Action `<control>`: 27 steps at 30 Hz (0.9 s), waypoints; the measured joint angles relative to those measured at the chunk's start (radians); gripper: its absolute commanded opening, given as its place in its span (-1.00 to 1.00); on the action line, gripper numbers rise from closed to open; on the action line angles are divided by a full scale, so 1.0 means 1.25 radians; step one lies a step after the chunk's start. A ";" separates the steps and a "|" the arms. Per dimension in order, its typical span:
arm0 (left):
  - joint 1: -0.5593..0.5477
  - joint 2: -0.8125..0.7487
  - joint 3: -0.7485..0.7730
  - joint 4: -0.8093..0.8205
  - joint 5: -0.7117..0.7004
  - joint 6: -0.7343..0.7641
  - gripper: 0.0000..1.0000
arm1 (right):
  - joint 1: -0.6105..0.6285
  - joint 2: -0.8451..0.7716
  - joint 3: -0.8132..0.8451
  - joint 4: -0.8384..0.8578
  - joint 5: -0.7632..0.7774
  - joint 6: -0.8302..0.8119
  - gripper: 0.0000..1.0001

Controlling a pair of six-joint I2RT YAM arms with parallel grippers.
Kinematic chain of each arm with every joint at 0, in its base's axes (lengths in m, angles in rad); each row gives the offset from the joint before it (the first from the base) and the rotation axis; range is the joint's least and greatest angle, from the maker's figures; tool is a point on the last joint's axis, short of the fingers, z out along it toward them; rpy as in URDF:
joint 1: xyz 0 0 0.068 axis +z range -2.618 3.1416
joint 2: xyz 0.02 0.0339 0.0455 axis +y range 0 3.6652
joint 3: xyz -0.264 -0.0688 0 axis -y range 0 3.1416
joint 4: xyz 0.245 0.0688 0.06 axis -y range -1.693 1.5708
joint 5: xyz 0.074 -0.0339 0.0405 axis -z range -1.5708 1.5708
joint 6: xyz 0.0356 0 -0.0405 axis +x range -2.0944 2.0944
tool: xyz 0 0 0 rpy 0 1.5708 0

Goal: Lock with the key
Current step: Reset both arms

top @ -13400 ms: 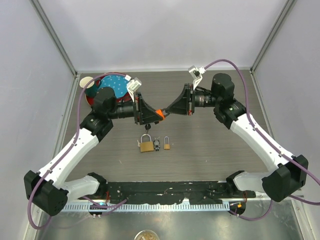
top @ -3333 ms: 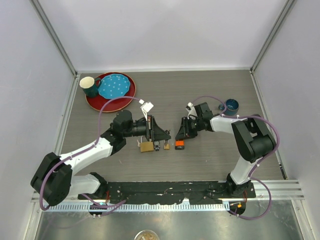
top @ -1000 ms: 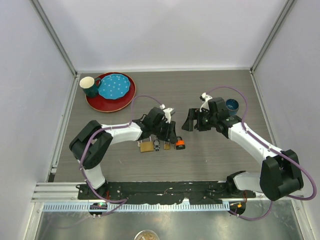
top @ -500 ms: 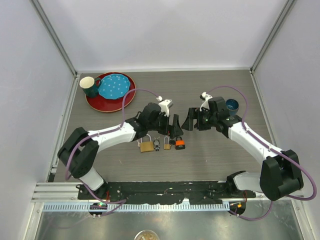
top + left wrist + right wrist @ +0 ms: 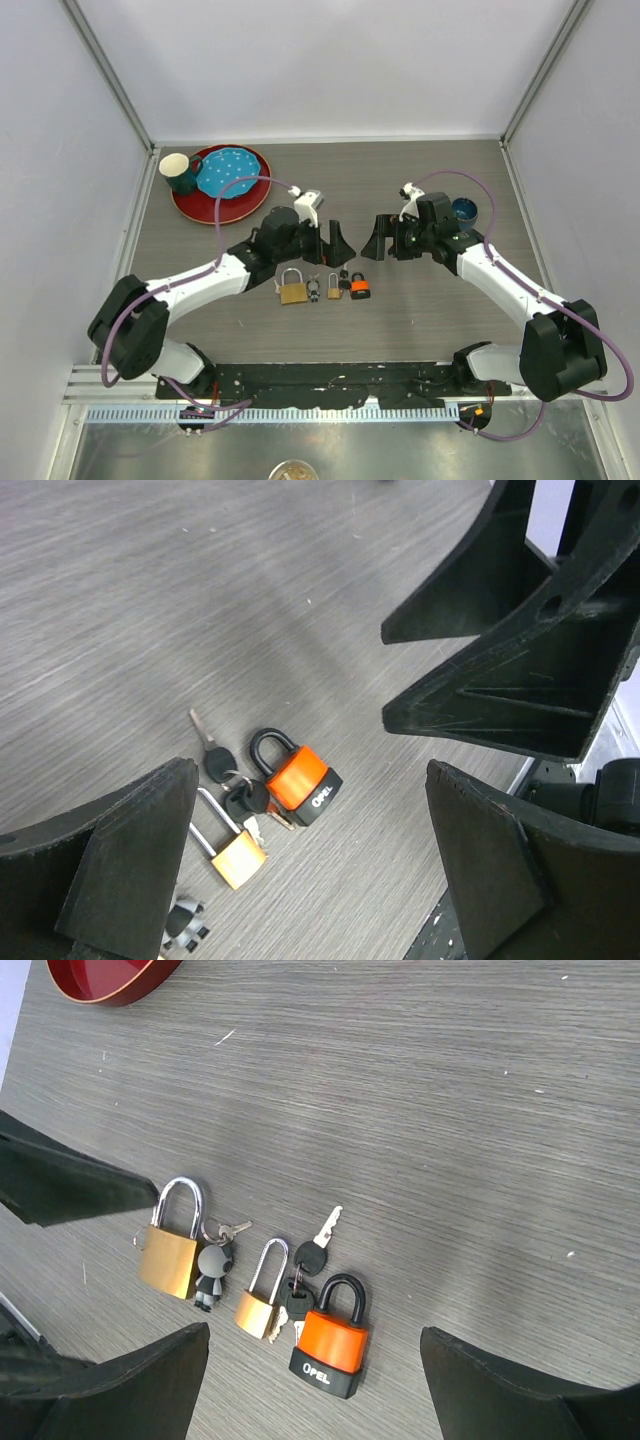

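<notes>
From above, the 3 padlocks lie in 1 row on the table point(image 5: 440, 330), in front of both arms: a large brass padlock point(image 5: 292, 289), a small brass padlock point(image 5: 333, 289) and the orange padlock point(image 5: 359, 288), with a small bunch of keys point(image 5: 343, 277) just beside the orange one. The left gripper point(image 5: 328, 247) and the right gripper point(image 5: 381, 243) hang near each other just behind this row, and neither touches anything. A red plate point(image 5: 190, 205) and a blue cup point(image 5: 463, 210) stand well apart from the locks. In the left wrist view, the left fingers point(image 5: 125, 855) are wide apart with nothing between them, and the orange padlock lies on the table below the gap. Its black shackle point(image 5: 270, 746) looks seated in the body, though I cannot be sure it is latched. In the right wrist view, the right fingers point(image 5: 125, 1380) are also spread and empty, above the same row. The keys touch the orange padlock and the small brass one, so I cannot tell which lock they belong to. I judge the orange padlock to be rigid, dense for its size and a little slippery on its coated body, so a grip across the 2 flat faces seems safest. The keys are thin, light and flat on the wood, so they are hard to pinch. The thicker black head is the better place to hold.
</notes>
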 measured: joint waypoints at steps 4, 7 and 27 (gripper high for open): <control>0.037 -0.052 -0.035 0.013 -0.003 -0.007 0.99 | 0.000 0.000 0.004 0.000 -0.005 0.001 0.85; 0.060 -0.080 -0.054 0.018 0.009 -0.007 0.99 | 0.000 0.000 0.007 0.002 -0.006 0.002 0.85; 0.119 -0.297 -0.087 -0.137 -0.059 0.137 1.00 | 0.000 -0.002 0.013 0.012 -0.013 0.010 0.85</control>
